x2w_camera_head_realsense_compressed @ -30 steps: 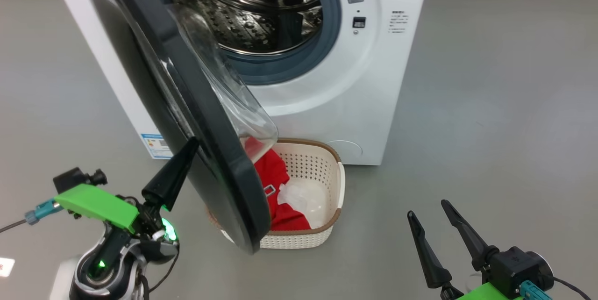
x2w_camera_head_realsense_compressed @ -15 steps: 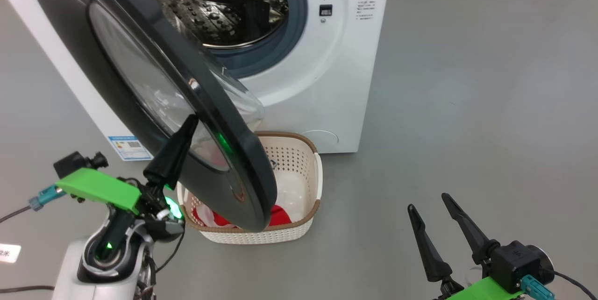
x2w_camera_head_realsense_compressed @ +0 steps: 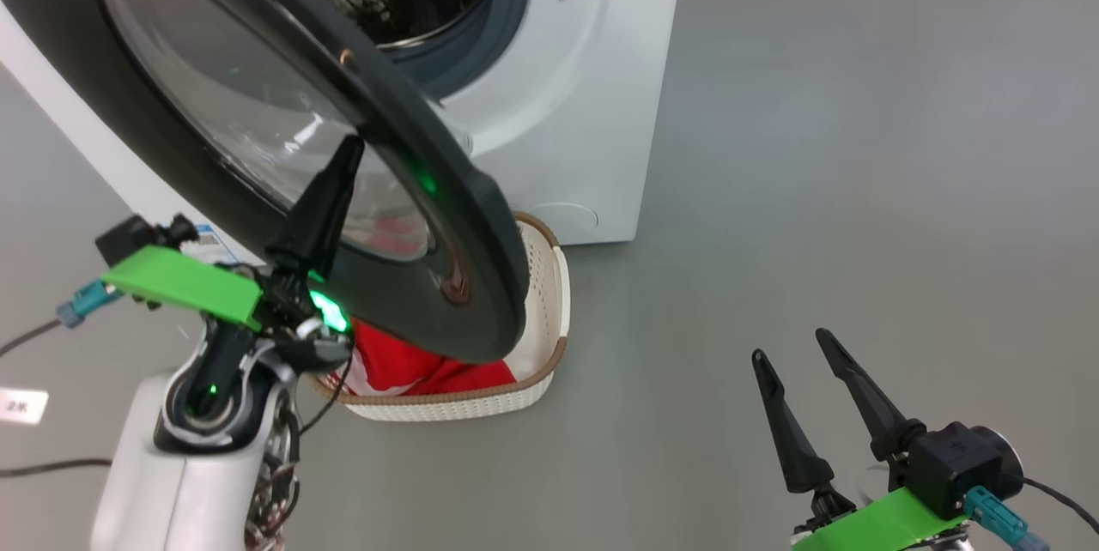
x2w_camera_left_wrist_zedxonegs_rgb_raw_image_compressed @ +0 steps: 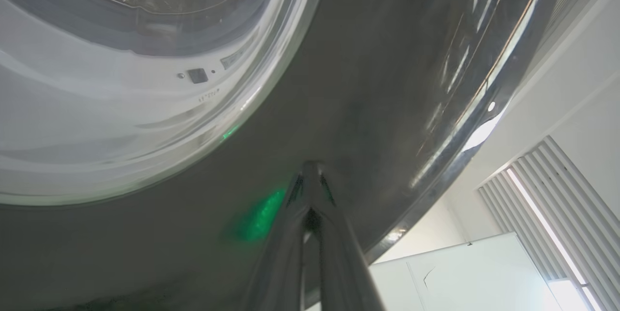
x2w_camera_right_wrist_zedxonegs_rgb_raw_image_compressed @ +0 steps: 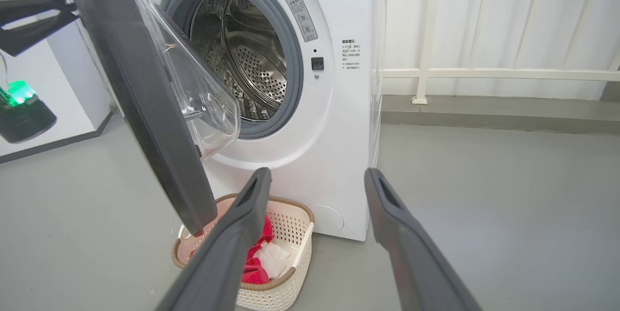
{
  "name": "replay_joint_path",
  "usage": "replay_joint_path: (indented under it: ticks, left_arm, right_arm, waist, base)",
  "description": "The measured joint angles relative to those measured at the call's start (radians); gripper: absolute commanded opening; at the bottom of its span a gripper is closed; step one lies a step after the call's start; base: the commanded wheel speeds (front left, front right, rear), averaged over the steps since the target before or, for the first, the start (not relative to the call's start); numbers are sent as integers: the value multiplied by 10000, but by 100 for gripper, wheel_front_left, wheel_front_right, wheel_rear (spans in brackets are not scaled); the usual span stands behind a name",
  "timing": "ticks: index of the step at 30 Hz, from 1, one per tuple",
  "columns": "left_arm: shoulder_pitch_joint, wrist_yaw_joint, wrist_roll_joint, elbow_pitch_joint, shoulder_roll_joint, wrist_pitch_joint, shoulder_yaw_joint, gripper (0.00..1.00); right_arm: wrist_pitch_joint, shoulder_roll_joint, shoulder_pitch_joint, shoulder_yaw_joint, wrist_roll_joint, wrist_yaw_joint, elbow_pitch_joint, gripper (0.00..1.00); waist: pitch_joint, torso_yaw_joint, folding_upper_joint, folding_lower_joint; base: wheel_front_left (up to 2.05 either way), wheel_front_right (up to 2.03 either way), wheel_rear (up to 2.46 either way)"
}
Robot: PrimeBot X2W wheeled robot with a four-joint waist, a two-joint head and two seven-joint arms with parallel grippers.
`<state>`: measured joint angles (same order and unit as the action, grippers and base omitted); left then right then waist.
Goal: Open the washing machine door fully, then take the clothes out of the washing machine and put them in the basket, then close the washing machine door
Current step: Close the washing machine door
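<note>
The washing machine door (x2w_camera_head_realsense_compressed: 455, 216), with its black rim and clear glass centre, stands partly open in front of the white washing machine (x2w_camera_head_realsense_compressed: 592, 87). My left gripper (x2w_camera_head_realsense_compressed: 352, 144) is shut, and its tip presses on the door's outer face. In the left wrist view the closed fingertips (x2w_camera_left_wrist_zedxonegs_rgb_raw_image_compressed: 310, 168) touch the black rim. The steel drum (x2w_camera_right_wrist_zedxonegs_rgb_raw_image_compressed: 252, 69) shows no clothes inside. Red and white clothes (x2w_camera_head_realsense_compressed: 421, 371) lie in the cream basket (x2w_camera_head_realsense_compressed: 481, 407) on the floor under the door. My right gripper (x2w_camera_head_realsense_compressed: 792, 345) hangs open and holds nothing, well to the right of the basket.
Open grey floor (x2w_camera_head_realsense_compressed: 859, 190) stretches to the right of the machine. A white railing (x2w_camera_right_wrist_zedxonegs_rgb_raw_image_compressed: 484, 73) on a raised kerb runs behind it. A small white label (x2w_camera_head_realsense_compressed: 21, 405) and cables lie on the floor at the far left.
The door has swung toward the machine's opening with my shut left gripper against its outer face. The camera has shifted too. The right gripper stays open and has hardly moved.
</note>
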<state>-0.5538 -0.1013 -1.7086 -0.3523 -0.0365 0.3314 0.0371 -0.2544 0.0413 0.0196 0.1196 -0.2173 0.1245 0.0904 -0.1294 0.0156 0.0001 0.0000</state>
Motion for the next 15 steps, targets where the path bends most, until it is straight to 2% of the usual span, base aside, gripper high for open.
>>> replay_joint_path:
  ticks: [15]
  left_arm:
    - [-1897,-151,-148,-604,38,-721,769,0]
  right_arm:
    - [-10,10,-548,-33,0,0,-186,100]
  waist:
    - [-1141,195,0,0]
  base:
    - [0,0,0]
